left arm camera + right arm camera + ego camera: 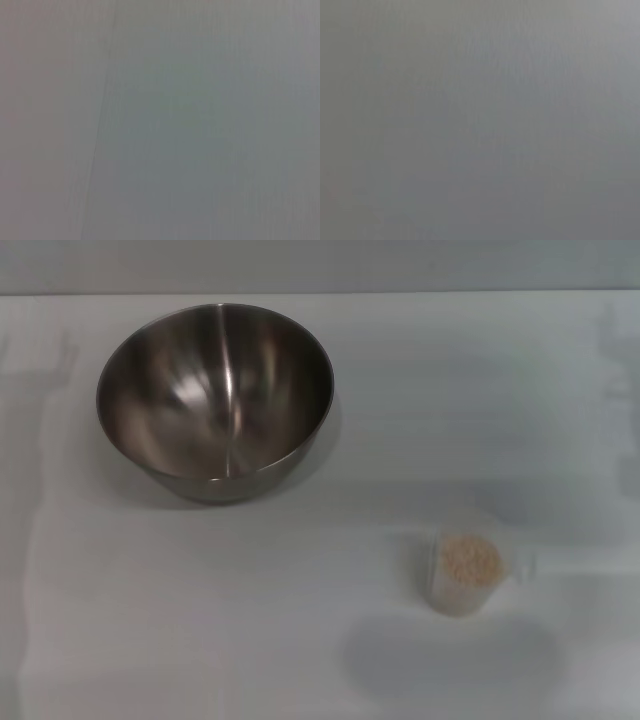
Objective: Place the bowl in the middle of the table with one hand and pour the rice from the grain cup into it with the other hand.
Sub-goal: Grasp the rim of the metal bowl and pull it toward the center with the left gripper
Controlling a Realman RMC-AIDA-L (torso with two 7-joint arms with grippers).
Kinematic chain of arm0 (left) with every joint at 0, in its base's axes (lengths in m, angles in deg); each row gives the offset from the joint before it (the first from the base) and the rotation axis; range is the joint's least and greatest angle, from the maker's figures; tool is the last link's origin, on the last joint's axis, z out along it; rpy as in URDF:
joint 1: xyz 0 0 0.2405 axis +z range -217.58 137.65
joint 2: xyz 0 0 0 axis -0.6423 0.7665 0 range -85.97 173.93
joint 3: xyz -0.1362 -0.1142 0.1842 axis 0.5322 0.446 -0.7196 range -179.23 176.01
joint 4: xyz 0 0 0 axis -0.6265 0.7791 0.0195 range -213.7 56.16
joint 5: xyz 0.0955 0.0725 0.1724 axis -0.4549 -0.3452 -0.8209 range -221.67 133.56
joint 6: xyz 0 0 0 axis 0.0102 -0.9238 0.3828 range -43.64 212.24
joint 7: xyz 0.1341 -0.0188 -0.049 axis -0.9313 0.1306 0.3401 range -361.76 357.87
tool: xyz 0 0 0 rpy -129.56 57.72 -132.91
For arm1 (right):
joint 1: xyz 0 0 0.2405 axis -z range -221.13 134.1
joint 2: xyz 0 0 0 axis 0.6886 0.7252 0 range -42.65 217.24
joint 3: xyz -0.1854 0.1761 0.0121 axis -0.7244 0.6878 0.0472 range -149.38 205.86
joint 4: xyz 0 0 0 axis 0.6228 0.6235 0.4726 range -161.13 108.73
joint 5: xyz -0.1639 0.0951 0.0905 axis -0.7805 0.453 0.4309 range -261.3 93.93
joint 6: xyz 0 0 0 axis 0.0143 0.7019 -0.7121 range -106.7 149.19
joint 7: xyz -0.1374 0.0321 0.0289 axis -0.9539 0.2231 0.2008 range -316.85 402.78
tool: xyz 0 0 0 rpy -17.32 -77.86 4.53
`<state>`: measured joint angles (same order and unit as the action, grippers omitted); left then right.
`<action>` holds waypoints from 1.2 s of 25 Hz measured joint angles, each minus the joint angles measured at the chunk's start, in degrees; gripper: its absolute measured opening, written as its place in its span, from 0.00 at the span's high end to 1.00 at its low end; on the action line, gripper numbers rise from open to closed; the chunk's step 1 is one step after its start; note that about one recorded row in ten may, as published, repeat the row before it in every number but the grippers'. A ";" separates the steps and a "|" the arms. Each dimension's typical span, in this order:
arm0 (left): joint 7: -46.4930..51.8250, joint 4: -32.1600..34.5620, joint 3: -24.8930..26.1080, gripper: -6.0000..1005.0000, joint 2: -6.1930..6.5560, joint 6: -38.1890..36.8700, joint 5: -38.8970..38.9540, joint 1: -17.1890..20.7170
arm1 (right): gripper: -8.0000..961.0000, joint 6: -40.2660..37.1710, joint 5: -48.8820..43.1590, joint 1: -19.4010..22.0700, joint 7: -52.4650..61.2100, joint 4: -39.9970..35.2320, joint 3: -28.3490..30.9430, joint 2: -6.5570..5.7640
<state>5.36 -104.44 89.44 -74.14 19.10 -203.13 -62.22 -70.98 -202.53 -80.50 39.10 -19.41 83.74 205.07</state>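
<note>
The large shiny steel bowl (215, 400) stands upright and empty on the white table (330, 660), at the far left. The small clear grain cup (467, 575) stands upright at the near right, filled with pale rice (471, 560), its small handle pointing right. Bowl and cup are well apart. Neither gripper shows in the head view. Both wrist views show only a plain grey surface, with no fingers and no task object.
The table's far edge (320, 292) runs across the top of the head view, with a grey wall behind it. Soft shadows lie on the table near the cup and along the left side.
</note>
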 joint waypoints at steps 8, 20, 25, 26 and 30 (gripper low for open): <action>-0.01 0.12 0.00 0.22 0.00 0.07 0.00 -0.12 | 0.38 0.12 -0.01 -0.02 0.00 0.06 0.19 0.06; -0.01 -0.12 0.47 0.23 -0.01 1.21 0.00 -0.51 | 0.38 0.13 0.02 -0.02 0.00 0.15 0.23 0.34; 2.93 -5.52 1.42 0.24 0.41 8.93 0.08 -0.04 | 0.38 0.12 0.15 -0.02 0.00 0.16 0.22 0.35; 2.93 -5.52 1.42 0.24 0.41 8.93 0.08 -0.04 | 0.38 0.12 0.15 -0.02 0.00 0.16 0.22 0.35; 9.37 -27.12 1.81 0.25 3.23 34.14 0.06 5.07 | 0.38 0.15 0.25 -0.02 0.00 0.08 0.22 0.35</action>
<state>14.73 -131.57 91.24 -70.90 53.24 -203.07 -57.15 -70.83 -202.28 -80.52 39.09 -19.33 83.96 205.42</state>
